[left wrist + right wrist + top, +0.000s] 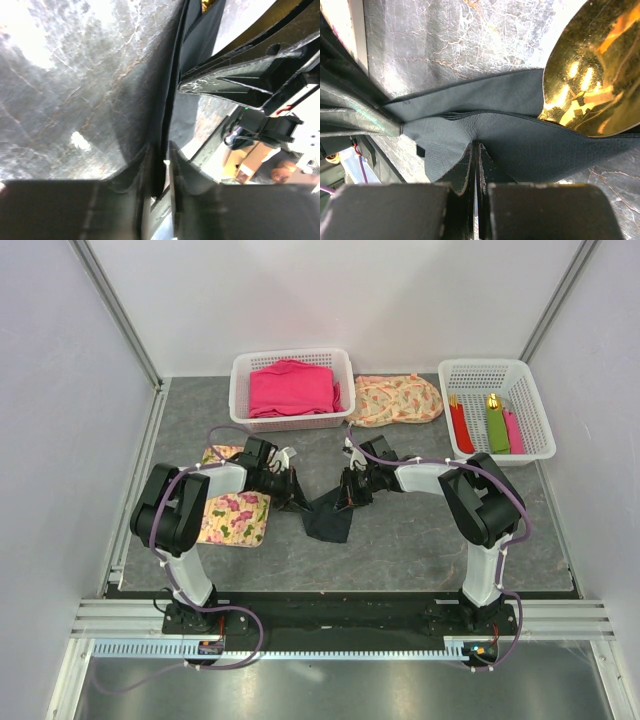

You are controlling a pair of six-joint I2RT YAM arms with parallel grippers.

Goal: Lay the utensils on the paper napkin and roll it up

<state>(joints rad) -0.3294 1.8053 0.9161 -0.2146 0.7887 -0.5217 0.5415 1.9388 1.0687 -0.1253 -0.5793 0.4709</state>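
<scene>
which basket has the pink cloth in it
The left white basket, holding the folded pink cloth; the right basket holds red, green and pink napkin rolls.

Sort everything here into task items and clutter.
Task items: black paper napkin; gold spoon.

Clutter: floral mat; pink cloth in a white basket; floral cloth; napkin rolls in a second basket.

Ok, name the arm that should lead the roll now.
Left, probably. The right gripper is pinched shut on the paper napkin beside the gold spoon head. The left gripper is carrying a fold over.
</scene>
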